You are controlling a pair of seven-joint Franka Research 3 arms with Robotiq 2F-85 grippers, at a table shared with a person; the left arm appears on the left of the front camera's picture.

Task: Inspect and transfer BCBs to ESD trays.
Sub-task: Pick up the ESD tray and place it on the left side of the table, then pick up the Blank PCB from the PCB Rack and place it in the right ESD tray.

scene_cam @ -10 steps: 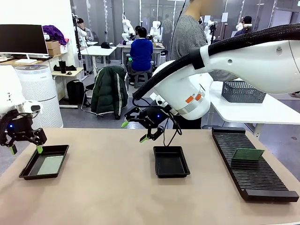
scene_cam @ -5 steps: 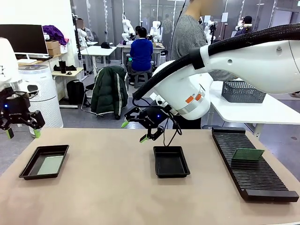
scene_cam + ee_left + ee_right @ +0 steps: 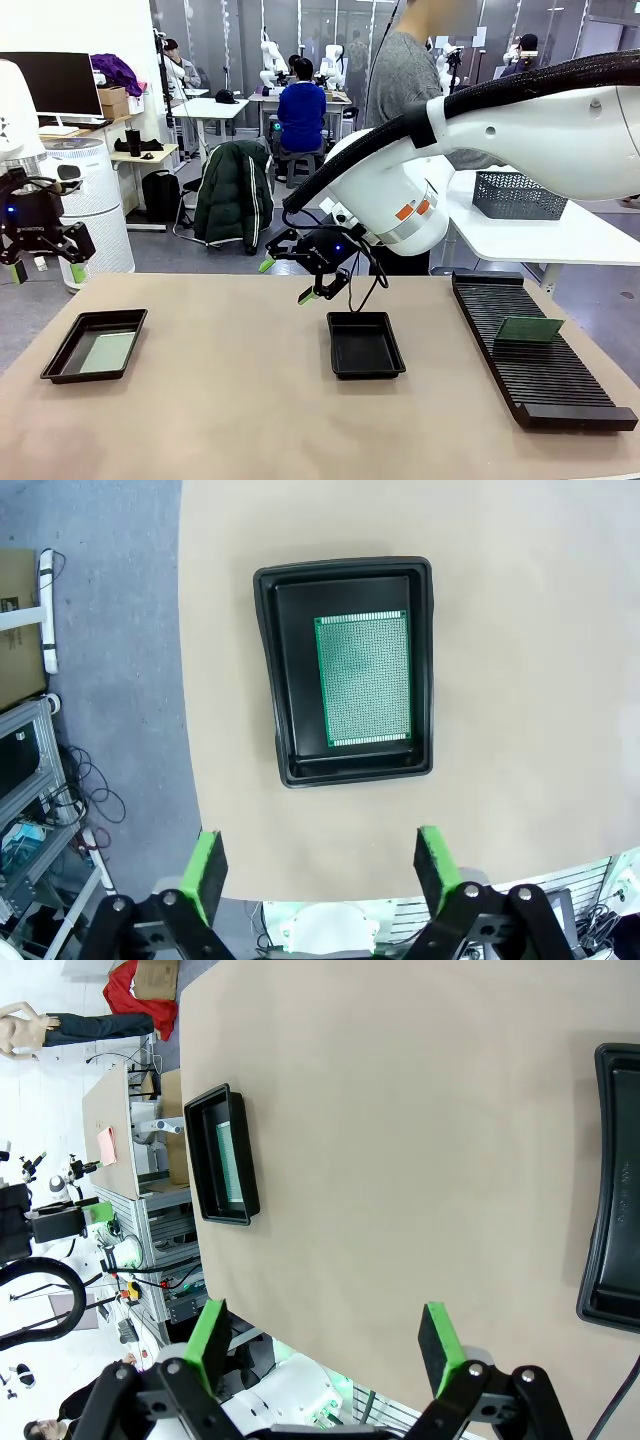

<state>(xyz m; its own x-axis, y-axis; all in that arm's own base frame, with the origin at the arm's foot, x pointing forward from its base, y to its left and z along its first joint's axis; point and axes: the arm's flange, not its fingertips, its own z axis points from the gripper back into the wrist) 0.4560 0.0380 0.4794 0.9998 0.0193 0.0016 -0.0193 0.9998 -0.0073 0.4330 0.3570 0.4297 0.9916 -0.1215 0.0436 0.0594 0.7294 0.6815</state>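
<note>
Jaws gape wide, empty, on left claw (image 3: 47, 271) and right claw (image 3: 287, 281).

On the tabletop (image 3: 230, 400), the left ESD tray (image 3: 60, 365) lies near the left edge with one BCB (image 3: 106, 352) flat inside it. The middle ESD tray (image 3: 367, 374) sits at the centre. The slotted rack (image 3: 550, 380) lies at the right, with a second BCB (image 3: 530, 329) on it.

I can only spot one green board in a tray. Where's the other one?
In the front view, the other board sits on the long black rack on the right, to the right of the empty middle tray.
</note>
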